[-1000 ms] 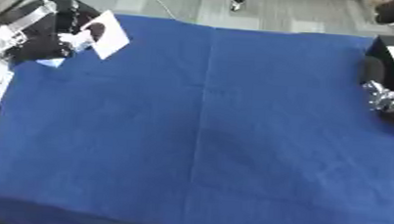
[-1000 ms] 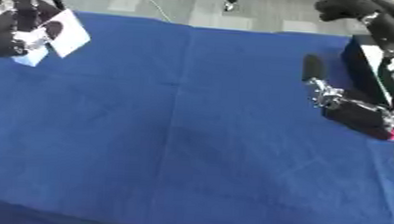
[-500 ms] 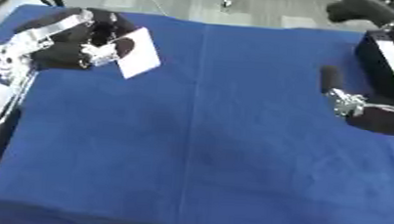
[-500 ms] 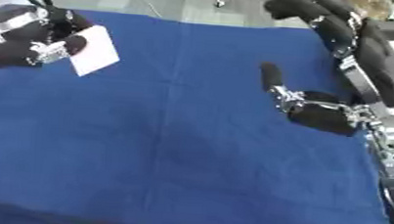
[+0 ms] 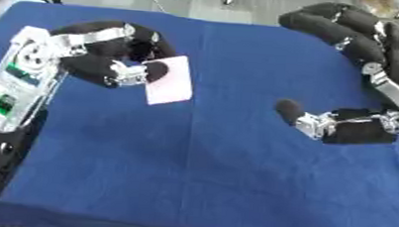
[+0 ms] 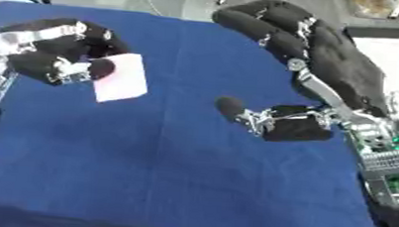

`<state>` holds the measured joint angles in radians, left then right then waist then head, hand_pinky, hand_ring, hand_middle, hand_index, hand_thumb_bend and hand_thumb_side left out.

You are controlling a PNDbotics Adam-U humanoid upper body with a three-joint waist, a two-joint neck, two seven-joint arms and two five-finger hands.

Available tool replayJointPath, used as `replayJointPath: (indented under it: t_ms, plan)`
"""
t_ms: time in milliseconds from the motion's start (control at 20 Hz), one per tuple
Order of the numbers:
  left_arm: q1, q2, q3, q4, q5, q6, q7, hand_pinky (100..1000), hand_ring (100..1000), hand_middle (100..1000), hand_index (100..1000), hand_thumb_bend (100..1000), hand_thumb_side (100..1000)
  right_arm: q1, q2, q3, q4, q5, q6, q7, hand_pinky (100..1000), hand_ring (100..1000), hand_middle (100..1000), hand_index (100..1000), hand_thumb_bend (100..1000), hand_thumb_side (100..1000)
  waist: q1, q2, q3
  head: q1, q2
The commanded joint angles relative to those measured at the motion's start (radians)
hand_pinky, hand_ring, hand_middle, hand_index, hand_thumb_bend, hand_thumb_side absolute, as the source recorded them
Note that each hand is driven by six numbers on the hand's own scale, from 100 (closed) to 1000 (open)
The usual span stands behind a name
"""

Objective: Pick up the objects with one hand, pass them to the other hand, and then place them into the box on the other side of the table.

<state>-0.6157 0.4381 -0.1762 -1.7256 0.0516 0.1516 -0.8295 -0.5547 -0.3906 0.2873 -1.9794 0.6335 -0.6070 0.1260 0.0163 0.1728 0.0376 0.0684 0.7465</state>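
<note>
Left hand [image 5: 111, 60]: I've got it pinching the pale block [image 5: 170, 80].
Right hand [image 6: 309, 82]: fingers spread, empty, over the desk [image 5: 208, 170].

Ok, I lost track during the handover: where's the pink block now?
The pink block is pinched in the left hand, above the blue tablecloth, upper left in both views.

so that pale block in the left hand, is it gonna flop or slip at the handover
The block looks thick and boxy, but probably light. It sticks out past the left hand without drooping, so likely fairly stiff. Pinched only at one edge, it might swivel when the right hand takes it.
</note>
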Motion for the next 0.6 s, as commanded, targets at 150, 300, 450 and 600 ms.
replayJointPath:
  t_ms: [150,300,450,600]
  plan:
    - [-0.037,0.009,-0.020,-0.037,0.026,-0.004,-0.028,689,460,426,698,100,505,-0.033,0.001,0.020,-0.021,-0.009,-0.023,0.024,859,815,855,987,313,278,0.000,-0.020,0.003,-0.007,0.006]
    - [-0.049,0.012,-0.034,-0.049,0.041,-0.004,-0.040,689,461,426,699,100,506,-0.044,0.000,0.035,-0.021,-0.019,-0.035,0.039,859,816,856,987,318,282,-0.001,-0.021,0.004,-0.008,0.007]
    - [-0.060,0.013,-0.046,-0.059,0.063,-0.002,-0.050,691,461,426,699,100,508,-0.054,-0.001,0.048,-0.021,-0.035,-0.044,0.051,858,815,856,986,318,284,-0.001,-0.022,0.004,-0.009,0.007]
    - [-0.070,0.011,-0.056,-0.071,0.085,-0.004,-0.058,693,461,425,699,100,509,-0.062,0.002,0.055,-0.021,-0.048,-0.050,0.062,858,815,853,986,323,282,-0.002,-0.022,0.004,-0.009,0.008]
